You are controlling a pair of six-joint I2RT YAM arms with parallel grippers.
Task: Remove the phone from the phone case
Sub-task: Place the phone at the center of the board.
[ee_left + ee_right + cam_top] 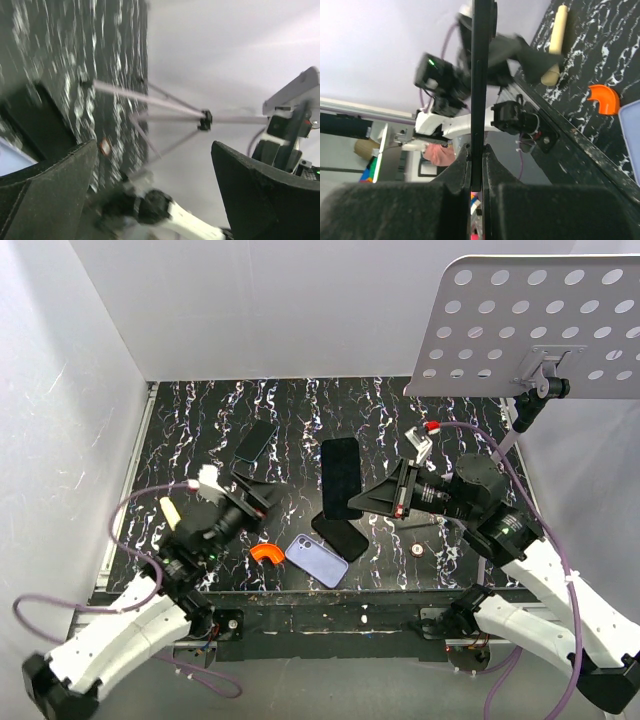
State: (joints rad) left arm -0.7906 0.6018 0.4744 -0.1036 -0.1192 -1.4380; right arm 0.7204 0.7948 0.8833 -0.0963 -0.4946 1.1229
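Right gripper [476, 150] jaws pinch black phone [340, 475]; left gripper [154, 148] jaws wide apart.

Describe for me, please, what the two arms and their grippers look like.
Both the left arm and right arm have smooth white shells with black joints and wrists. A purple cable loops along each. The left gripper and right gripper carry broad, matte black, wedge-shaped fingers.

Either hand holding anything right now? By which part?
Right hand pinches the flat black rectangular slab, phone or case, at one edge near its corner. Left hand is open, empty.
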